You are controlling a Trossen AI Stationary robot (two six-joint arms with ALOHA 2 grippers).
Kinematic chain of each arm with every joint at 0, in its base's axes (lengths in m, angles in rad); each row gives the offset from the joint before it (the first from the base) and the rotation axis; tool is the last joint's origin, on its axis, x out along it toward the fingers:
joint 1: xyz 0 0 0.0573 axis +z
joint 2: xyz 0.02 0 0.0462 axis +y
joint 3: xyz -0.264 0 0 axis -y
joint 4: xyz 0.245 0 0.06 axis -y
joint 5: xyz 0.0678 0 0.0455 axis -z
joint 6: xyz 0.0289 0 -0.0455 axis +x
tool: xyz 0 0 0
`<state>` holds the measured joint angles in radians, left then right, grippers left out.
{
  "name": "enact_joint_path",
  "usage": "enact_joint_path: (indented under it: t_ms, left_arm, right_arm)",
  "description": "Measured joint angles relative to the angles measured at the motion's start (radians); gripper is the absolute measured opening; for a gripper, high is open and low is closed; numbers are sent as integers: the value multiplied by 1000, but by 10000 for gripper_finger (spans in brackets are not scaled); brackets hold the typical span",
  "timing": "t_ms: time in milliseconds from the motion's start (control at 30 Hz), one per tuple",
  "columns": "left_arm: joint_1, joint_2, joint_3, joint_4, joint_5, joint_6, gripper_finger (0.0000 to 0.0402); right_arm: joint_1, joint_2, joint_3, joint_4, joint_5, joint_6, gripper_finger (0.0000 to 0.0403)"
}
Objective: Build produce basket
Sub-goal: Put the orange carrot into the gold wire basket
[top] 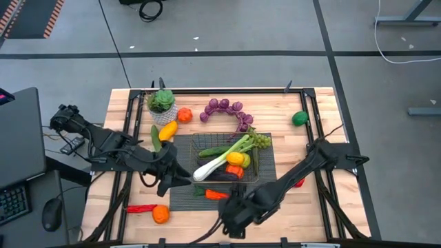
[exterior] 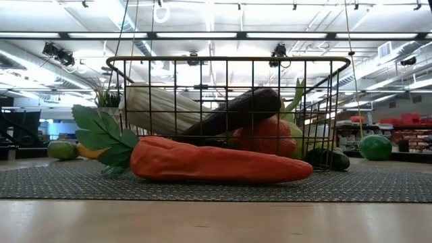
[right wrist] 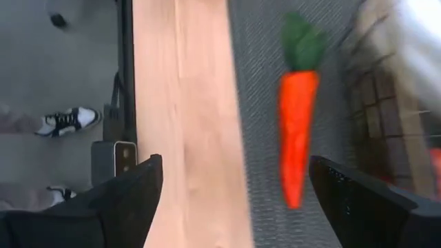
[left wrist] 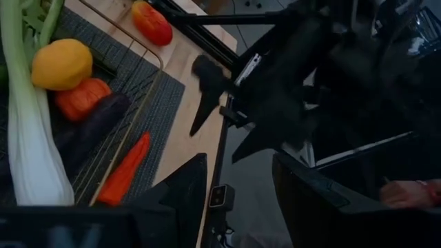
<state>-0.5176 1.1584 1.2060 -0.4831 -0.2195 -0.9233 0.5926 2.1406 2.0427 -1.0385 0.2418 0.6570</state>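
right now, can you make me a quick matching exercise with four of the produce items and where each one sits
Things:
1. leek
2. carrot
3. purple grapes
4. green apple

Places:
A. on the bare wood near the table's right edge
B. lying on the dark mat just outside the basket
C. inside the basket, lying diagonally
D. on the bare wood beyond the basket, curved in an arc

Pairs: 1-C, 2-B, 3-D, 4-A
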Motion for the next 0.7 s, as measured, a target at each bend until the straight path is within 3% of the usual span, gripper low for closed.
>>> enact_joint_path:
  t_ms: [267, 700]
  left_arm:
    - [-53, 0, 0, -1, 1, 3, 172]
    - [-111, 0, 0, 5, -4, -41, 172]
  right_arm:
    - [21, 167, 126, -64, 22, 5, 347]
    - [-56, 266, 126, -100, 67, 55, 347]
